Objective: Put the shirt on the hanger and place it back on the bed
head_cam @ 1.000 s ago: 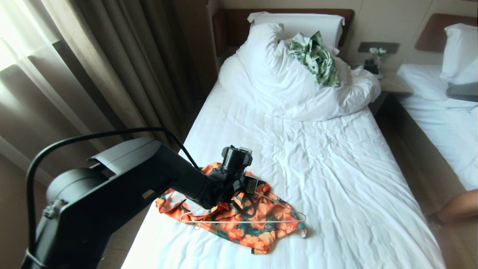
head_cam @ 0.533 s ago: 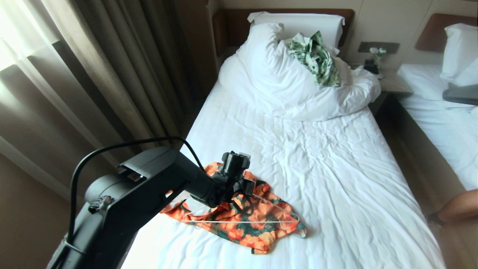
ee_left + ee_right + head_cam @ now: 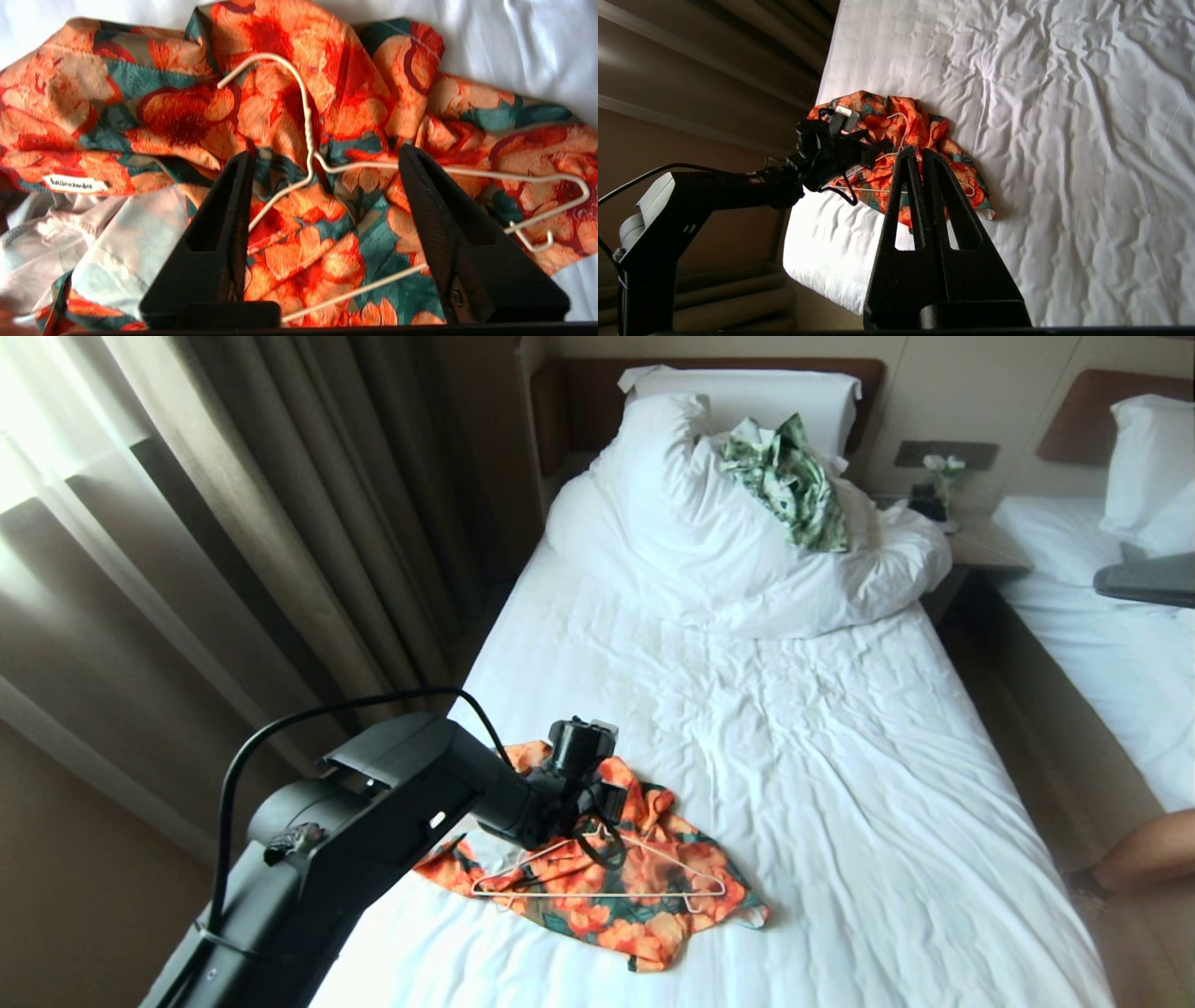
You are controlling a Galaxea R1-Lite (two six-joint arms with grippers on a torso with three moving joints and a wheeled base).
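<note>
The orange-flowered shirt (image 3: 644, 905) lies crumpled near the front left of the bed (image 3: 794, 756). On top of it rests the cream wire hanger (image 3: 597, 894), flat, with its hook toward the headboard. My left gripper (image 3: 590, 821) hovers just over the hanger's neck. In the left wrist view the left gripper (image 3: 324, 154) is open, its fingers astride the hanger (image 3: 306, 135) without touching it, above the shirt (image 3: 187, 107). My right gripper (image 3: 917, 151) is shut and empty, held high above the bed (image 3: 1064, 140) and looking down on the shirt (image 3: 920, 126).
A green-and-white garment (image 3: 789, 476) sits on the bunched duvet (image 3: 709, 541) by the headboard. Curtains (image 3: 233, 523) hang close along the left side. To the right are a nightstand (image 3: 980, 546), a second bed (image 3: 1102, 644) and part of a person (image 3: 1148, 849).
My left gripper went from shut to open. The hanger has dropped flat onto the shirt, its triangle now in full view. The left arm's elbow swung in toward the bed.
</note>
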